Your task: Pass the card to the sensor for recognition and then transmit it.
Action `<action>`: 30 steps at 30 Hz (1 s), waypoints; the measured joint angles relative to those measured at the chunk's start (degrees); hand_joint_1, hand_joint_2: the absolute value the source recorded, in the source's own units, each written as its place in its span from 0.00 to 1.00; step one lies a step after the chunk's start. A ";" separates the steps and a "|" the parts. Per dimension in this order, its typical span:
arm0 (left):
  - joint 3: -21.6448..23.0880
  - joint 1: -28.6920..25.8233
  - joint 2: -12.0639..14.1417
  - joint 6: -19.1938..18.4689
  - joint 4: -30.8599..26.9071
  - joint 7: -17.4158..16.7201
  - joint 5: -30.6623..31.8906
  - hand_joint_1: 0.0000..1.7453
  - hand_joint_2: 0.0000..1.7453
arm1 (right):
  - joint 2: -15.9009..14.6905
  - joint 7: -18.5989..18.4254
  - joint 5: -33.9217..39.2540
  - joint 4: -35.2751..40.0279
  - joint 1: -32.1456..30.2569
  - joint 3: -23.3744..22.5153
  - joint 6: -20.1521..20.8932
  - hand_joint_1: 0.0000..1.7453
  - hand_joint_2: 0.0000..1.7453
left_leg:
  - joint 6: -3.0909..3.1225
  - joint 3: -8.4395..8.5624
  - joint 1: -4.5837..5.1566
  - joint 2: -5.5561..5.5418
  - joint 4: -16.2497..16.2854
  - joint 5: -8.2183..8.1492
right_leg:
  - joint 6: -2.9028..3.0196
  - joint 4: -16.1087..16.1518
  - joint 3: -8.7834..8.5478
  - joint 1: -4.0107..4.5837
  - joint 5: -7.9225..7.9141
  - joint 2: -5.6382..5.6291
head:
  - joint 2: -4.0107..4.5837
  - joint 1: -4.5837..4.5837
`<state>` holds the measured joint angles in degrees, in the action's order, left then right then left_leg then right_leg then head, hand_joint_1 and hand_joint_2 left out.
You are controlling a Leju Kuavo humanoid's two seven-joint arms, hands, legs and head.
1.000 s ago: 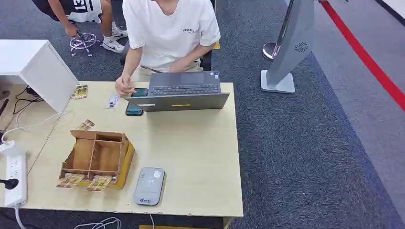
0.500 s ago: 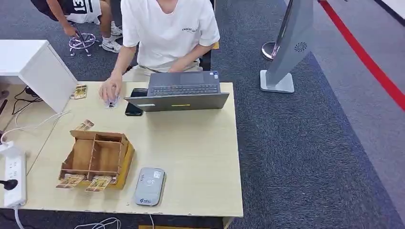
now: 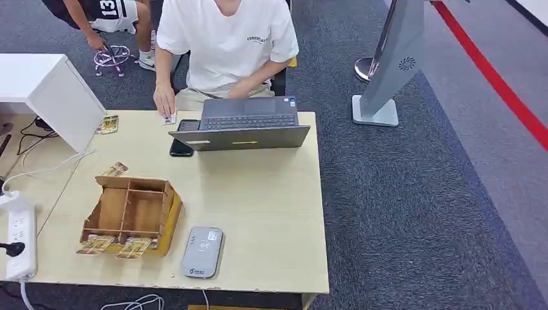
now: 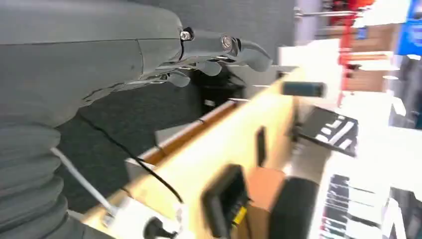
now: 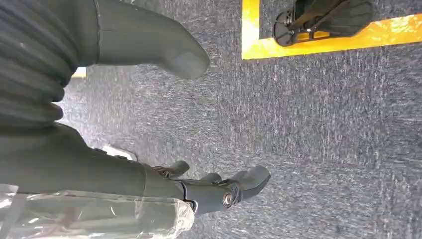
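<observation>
- Grey-blue carpet (image 3: 400,213) covered the floor around a pale wooden table (image 3: 265,213) that filled the lower left of the head view.
- In the left wrist view the left hand (image 4: 164,55) hung beside the table's edge, fingers (image 4: 249,50) loosely apart and holding nothing; that picture was blurred.
- In the right wrist view the right hand (image 5: 149,164) hung over the carpet, thumb (image 5: 169,55) well apart from the darker fingers (image 5: 239,184), nothing in it.
- Near the table's lower edge in the head view lay the grey sensor (image 3: 201,252), flat, just right of a brown cardboard organizer (image 3: 132,210).
- Two patterned cards (image 3: 116,246) leaned at the organizer's lower edge, side by side; another card (image 3: 115,169) lay just above the organizer's upper left corner, and one more (image 3: 107,124) further up, near a white cabinet (image 3: 45,90) at the frame's left.
- At the table's upper edge stood an open laptop (image 3: 242,129) with a dark phone (image 3: 181,147) just left of it.
- A person in a white shirt (image 3: 226,45) sat behind the laptop, one hand (image 3: 164,103) at the table's edge on a small white card (image 3: 168,119).
- A white power strip (image 3: 21,242) lay at the lower left; a grey kiosk stand (image 3: 388,71) rose at the upper right, with a red floor line (image 3: 497,77) beyond it.
</observation>
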<state>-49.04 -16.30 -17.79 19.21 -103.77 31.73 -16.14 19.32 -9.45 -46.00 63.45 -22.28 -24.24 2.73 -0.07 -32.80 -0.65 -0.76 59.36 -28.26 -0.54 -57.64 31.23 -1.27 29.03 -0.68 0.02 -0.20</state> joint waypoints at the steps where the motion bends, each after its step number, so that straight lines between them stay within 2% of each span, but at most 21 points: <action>1: 0.46 -0.01 -0.02 0.22 -1.55 0.31 1.19 0.00 1.00 | 0.00 0.31 -0.49 -0.20 0.16 -0.29 0.13 0.00 1.00 | 0.00 0.00 0.00 0.00 0.00 0.00 | 0.00 0.00 0.00 0.00 0.00 0.00 | 0.00 -0.02; 21: 10.05 -0.19 -0.70 5.29 -33.59 5.55 25.96 0.00 1.00 | 0.02 7.06 -10.96 -6.10 3.64 -6.56 3.13 0.00 1.00 | 0.00 0.00 0.02 0.00 0.00 0.00 | 0.00 0.00 -0.01 -0.02 0.00 0.00 | 0.00 0.04; 30: 11.38 -0.24 -0.83 7.22 -36.64 3.72 32.33 0.00 1.00 | 0.04 9.60 -14.71 -8.31 4.75 -8.81 4.22 0.00 1.00 | 0.00 -0.01 0.01 0.00 0.00 0.00 | 0.00 0.00 -0.01 -0.01 0.00 0.00 | 0.00 -0.02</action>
<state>-37.66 -16.54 -18.62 26.42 -140.41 35.45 16.19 19.37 0.15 -60.72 55.14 -17.53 -33.05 6.95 -0.06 -32.80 -0.64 -0.76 59.36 -28.26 -0.54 -57.64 31.22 -1.28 29.04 -0.67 0.02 -0.22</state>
